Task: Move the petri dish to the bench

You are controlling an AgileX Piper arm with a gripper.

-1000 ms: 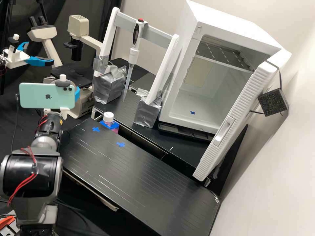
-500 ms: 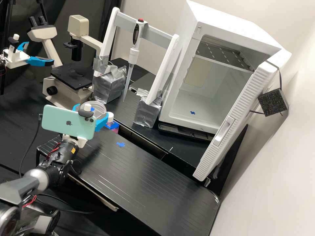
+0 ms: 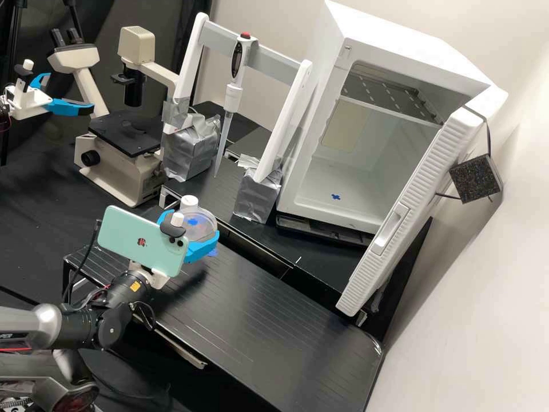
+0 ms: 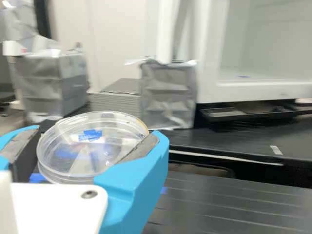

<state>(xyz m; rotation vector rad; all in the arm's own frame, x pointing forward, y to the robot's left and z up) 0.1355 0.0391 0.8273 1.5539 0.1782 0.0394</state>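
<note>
Between the pincer's [image 3: 193, 226] blue fingers I have the petri dish [image 4: 105, 151], a round, shallow, clear plastic thing with a glossy rim and a scrap of blue tape on it. Below the pincer I see the platform [image 3: 257, 320], black, smooth-faced and scored with fine parallel lines. Just beyond the pincer, a bottle [image 3: 189, 201] shows its ridged white cap.

Farther ahead of it stand the boxy feet [image 4: 169, 95] of the white pipette stand [image 3: 286, 123], wrapped in crinkled silver tape. Off to the pincer's right is the white cabinet [image 3: 311, 103], smooth-walled, its open door [image 3: 412, 197] ribbed; to its left is the cream microscope [image 3: 123, 174] with a flat black stage.

My pincer's fingers stand a dish's width apart, clamped on opposite sides of the rim with their grey pads [image 4: 141, 148]; I'm holding the dish above the platform.
</note>
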